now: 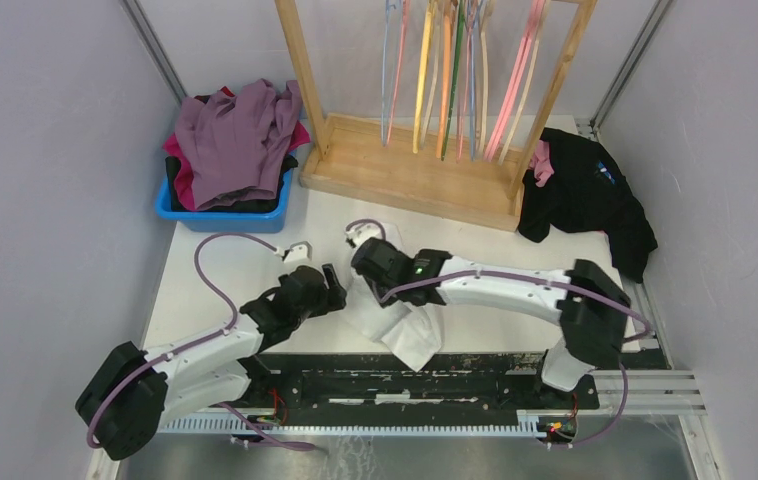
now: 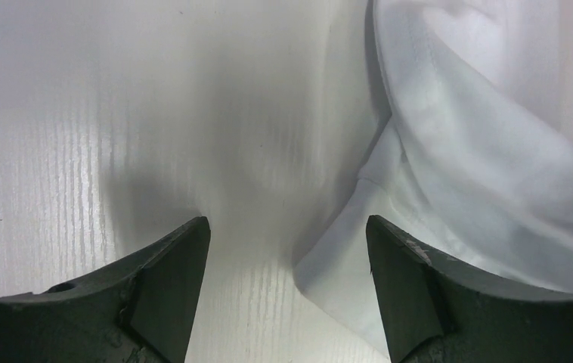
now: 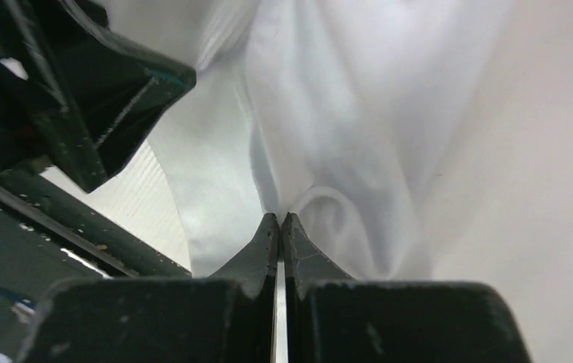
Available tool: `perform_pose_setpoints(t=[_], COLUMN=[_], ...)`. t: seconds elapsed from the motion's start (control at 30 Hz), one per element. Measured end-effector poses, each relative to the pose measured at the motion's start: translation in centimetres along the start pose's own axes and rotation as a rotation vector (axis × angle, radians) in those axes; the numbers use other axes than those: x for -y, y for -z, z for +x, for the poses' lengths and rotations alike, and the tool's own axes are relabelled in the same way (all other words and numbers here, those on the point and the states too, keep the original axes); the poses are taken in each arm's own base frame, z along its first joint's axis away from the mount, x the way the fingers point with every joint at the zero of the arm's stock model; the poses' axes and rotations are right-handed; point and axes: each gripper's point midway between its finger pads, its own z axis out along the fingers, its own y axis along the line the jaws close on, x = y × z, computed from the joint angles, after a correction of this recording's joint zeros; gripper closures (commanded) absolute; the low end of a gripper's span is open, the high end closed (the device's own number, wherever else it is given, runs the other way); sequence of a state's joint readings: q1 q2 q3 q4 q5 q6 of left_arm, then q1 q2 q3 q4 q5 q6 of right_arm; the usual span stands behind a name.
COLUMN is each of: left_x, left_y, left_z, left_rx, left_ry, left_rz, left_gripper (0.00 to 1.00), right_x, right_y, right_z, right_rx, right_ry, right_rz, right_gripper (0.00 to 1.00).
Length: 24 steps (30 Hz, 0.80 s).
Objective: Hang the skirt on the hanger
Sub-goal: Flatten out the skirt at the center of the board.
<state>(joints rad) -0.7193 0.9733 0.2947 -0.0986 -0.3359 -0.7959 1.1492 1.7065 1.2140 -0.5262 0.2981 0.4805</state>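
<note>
A white skirt [image 1: 410, 335] lies crumpled on the tabletop [image 1: 245, 260] in front of the wooden rack [image 1: 405, 175], on the side nearer the arms' bases, its far end close to the rack's base. The right gripper [image 3: 280, 219] is raised above the middle of the cloth, its jaws pressed together and pinching a raised fold of the white fabric. The left gripper [image 2: 287, 227] sits low over the tabletop in front of the rack's left end, just beside the skirt's edge, its jaws spread wide with bare surface between them and a hem of the cloth lying against the right-hand finger. Coloured hangers [image 1: 455, 70] hang in a row from the rack. Just left of the rack stands a blue bin [image 1: 220, 218] heaped with purple clothing [image 1: 240, 140]; a black garment [image 1: 585, 195] is slumped against the rack's right end.
</note>
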Motion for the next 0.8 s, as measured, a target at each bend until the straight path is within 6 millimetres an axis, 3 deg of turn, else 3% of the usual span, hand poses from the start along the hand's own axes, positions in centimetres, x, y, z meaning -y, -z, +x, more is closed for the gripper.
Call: perform_pose_setpoints(t=[0.2, 0.33, 0.43, 0.57, 0.73, 0.77, 0.8], left_x=[0.7, 1.4, 2.0, 3.0, 4.4, 4.6, 4.9], left_y=[-0.3, -0.8, -1.3, -1.8, -2.5, -2.7, -3.0], left_z=[-0.1, -0.2, -0.3, -0.2, -0.1, -0.1, -0.2], left_rx=[-0.018, -0.031, -0.037, -0.044, -0.043, -0.039, -0.032], left_ry=[-0.004, -0.006, -0.012, -0.030, -0.059, -0.062, -0.066], left_rz=[0.005, 0.010, 0.011, 0.018, 0.035, 0.037, 0.038], left_gripper=[0.18, 0.18, 0.18, 0.18, 0.21, 0.23, 0.26], right_x=[5.1, 10.4, 15.5, 20.8, 24.2, 24.6, 24.9], right_y=[6.4, 7.9, 7.4, 6.9, 7.6, 7.5, 7.5], right_z=[-5.5, -6.1, -4.1, 0.9, 6.1, 6.7, 7.2], right_rx=[0.198, 0.243, 0.207, 0.107, 0.037, 0.027, 0.018], right_ry=[-0.136, -0.238, -0.322, -0.426, -0.533, -0.547, -0.558], right_rz=[0.013, 0.090, 0.202, 0.350, 0.463, 0.477, 0.487], right_gripper=[0.98, 0.99, 0.99, 0.99, 0.95, 0.92, 0.83])
